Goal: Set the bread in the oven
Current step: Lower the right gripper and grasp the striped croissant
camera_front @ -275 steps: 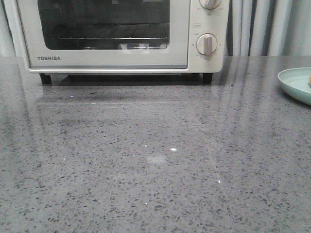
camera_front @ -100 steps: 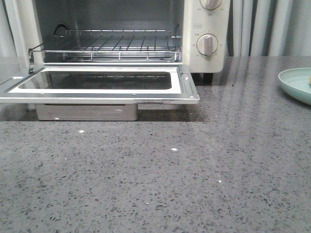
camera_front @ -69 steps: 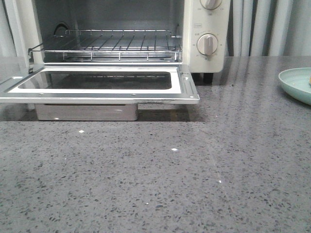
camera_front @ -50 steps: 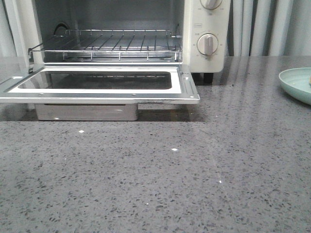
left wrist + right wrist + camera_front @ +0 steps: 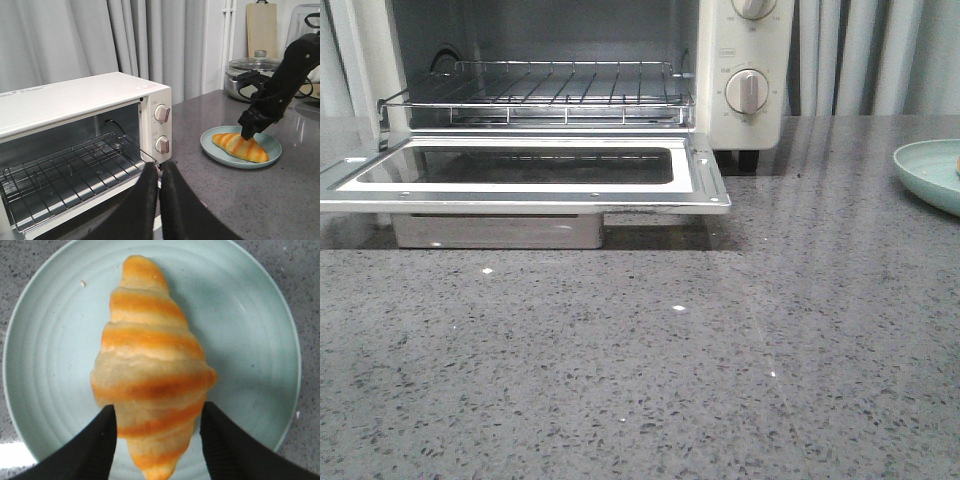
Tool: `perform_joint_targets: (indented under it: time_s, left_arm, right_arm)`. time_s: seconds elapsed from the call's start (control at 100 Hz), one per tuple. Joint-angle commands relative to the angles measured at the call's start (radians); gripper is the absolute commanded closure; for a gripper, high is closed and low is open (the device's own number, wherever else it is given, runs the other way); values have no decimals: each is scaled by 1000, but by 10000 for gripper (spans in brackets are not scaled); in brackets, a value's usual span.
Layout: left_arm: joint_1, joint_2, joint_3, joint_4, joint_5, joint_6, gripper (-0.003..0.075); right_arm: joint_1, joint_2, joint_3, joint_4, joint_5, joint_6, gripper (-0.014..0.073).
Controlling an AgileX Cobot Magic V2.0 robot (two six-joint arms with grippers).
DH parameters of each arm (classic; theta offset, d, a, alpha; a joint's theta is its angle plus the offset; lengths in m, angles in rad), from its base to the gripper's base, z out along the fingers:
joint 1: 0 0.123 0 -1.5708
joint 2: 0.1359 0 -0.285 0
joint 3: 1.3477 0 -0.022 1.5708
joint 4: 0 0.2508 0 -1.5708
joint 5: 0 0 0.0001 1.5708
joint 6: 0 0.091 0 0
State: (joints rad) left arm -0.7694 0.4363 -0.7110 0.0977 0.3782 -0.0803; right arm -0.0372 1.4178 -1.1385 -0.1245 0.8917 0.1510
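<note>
- Grey curtains hang behind my speckled grey stone bench (image 5: 720,350).
- On it I see the cream-white toaster oven (image 5: 75,100), its glass-window door (image 5: 520,170) dropped flat and its wire rack (image 5: 535,90) bare.
- My left hand (image 5: 159,200) hangs just before the oven's opening, its black fingers (image 5: 145,205) pressed together on nothing.
- My right hand (image 5: 157,435) is spread, one black finger (image 5: 95,445) on each side of the golden-orange, cream-striped croissant-shaped bread (image 5: 150,365), at its narrower end; whether the fingers touch it I cannot tell.
- That bread lies on a round pale-green plate (image 5: 45,340), directly under the right hand and well apart from the left.
</note>
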Motion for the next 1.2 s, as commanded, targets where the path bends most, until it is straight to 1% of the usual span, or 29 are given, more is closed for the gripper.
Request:
perform_joint_targets:
  time_s: [0.0,0.16,0.47,0.61,0.66,0.7,0.88,1.06,1.19]
  left_arm:
    - [-9,7,-33,2,-73,-1,741]
    - [-9,7,-33,2,-73,-1,741]
    - [-9,7,-33,2,-73,-1,741]
    - [-9,7,-33,28,-73,-1,741]
    - [-9,7,-33,28,-73,-1,741]
    - [-9,7,-33,28,-73,-1,741]
    - [-9,7,-33,28,-73,-1,741]
    - [-9,3,-33,30,-80,-1,742]
    - [-9,-19,-33,68,-126,-1,742]
  right_arm:
    - [-2,-9,-37,-33,-66,-5,249]
    - [-2,24,-37,-40,-99,-5,249]
    - [-2,70,-37,-40,-103,-5,255]
    - [-2,70,-37,-40,-106,-5,260]
    - [-2,70,-37,-40,-106,-5,294]
    - [-2,70,-37,-40,-103,-5,349]
    - [-2,70,-37,-40,-92,-5,664]
    - [-2,70,-37,-40,-91,-5,665]
    - [-2,66,-37,-40,-80,-5,665]
